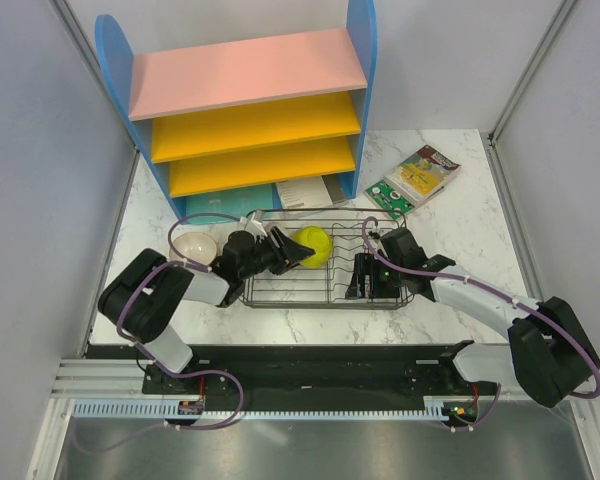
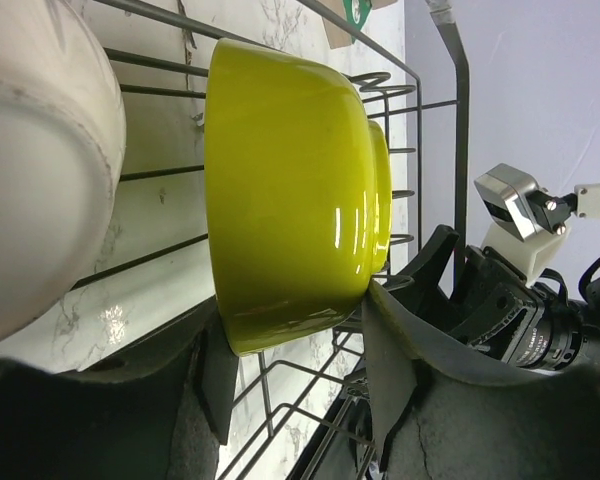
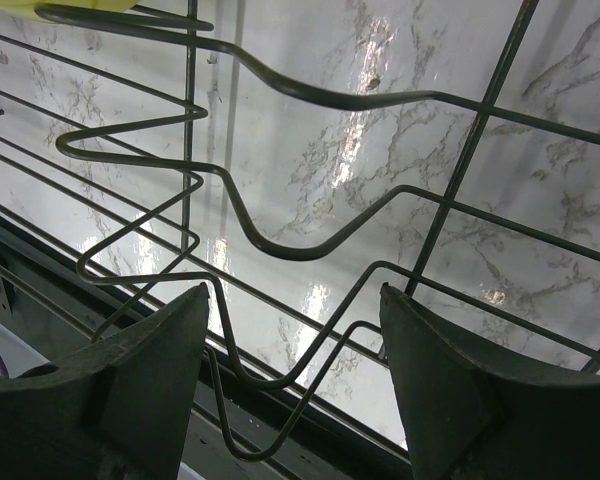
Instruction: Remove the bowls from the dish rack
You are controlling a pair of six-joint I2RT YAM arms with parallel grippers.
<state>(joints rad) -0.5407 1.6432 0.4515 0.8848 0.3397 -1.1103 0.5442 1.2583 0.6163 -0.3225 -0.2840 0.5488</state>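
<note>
At the left of the top view, a cream bowl (image 1: pixel 193 245) lay on the tabletop (image 1: pixel 460 230), outside the dish rack (image 1: pixel 325 298), so I judged that one bowl was already unloaded. Just right of it, the left gripper (image 1: pixel 280 248) reached over the left end of the rack to a yellow-green bowl (image 1: pixel 313 245), which stood on its edge among the wires in the upper middle of the rack. In the left wrist view its fingers (image 2: pixel 390 370) stood partly open, one on each side of this bowl and very close to its wall; whether they pressed it, I could not tell. The bowl seemed not yet lifted. A white bowl (image 2: pixel 40 170) filled the left edge of that view; whether it was inside the rack, I could not tell. At the right, the right gripper (image 1: pixel 368 278) hung wide open over bare wires and held nothing. So at least the yellow-green bowl was left to take out.
</note>
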